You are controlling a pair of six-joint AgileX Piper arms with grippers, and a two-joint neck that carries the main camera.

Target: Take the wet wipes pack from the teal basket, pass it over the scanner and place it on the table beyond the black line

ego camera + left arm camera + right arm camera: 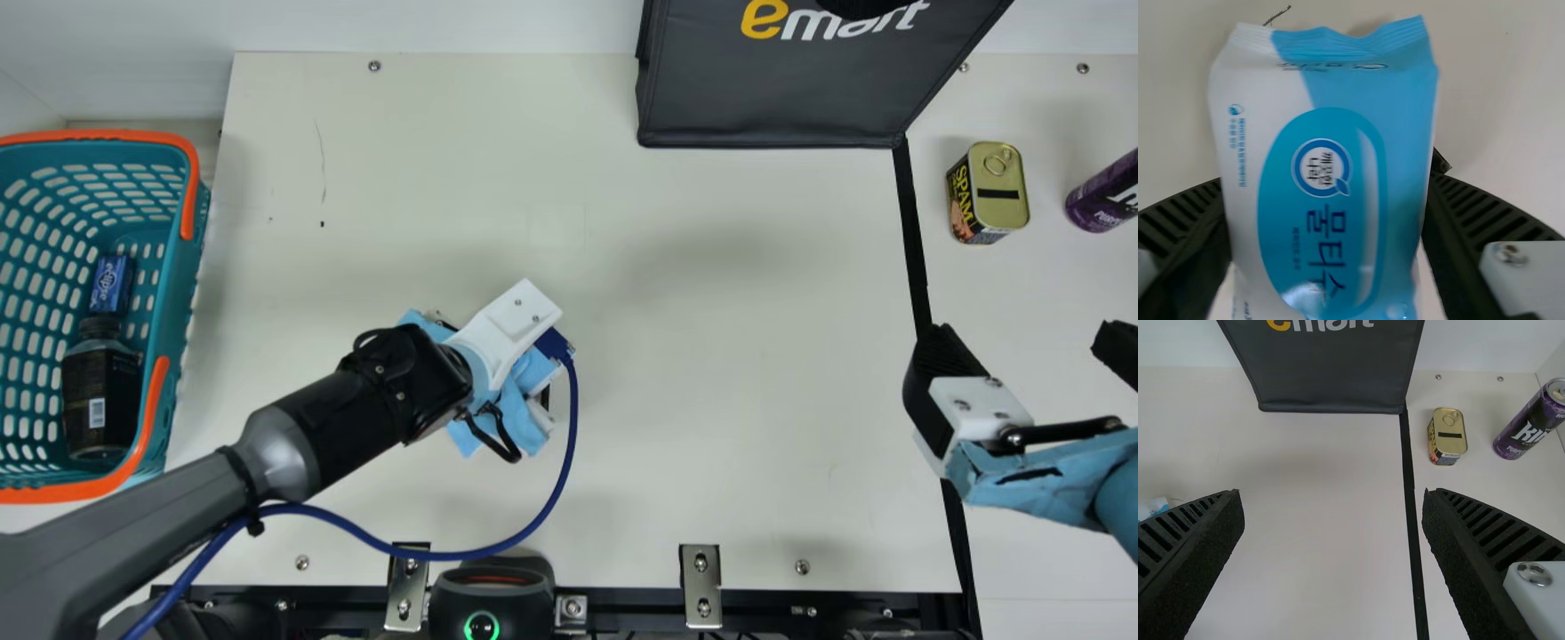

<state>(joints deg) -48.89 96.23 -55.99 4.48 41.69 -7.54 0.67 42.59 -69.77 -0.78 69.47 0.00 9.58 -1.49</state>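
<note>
In the main view, my left gripper (484, 378) points down over the tabletop (711, 356), between the teal basket (197, 253) and the black line (913, 236), with its jaws hidden under the wrist. The basket stands well off to the left of those jaws and holds a dark bottle (100, 400) and a small blue packet (111, 284). On the near side of them, at the tabletop's edge, is the scanner (489, 582), with a green ring lit. My right gripper (1028, 348) has its jaws spread wide, one by the black line and the other past it. Farther off from these jaws are the tin (1000, 187) and a purple can (1102, 196), both across the line, and a black shopping bag (773, 84) stands at the back, between my two pairs of jaws. In the left wrist view, I have the wet wipes pack (1331, 180) clamped in my left jaws by its two sides, its printed face turned to the camera and one crimped end sticking out beyond them. In the right wrist view, my right jaws are apart with nothing between them; the line runs through the gap, and the tin and purple can sit out ahead.
</note>
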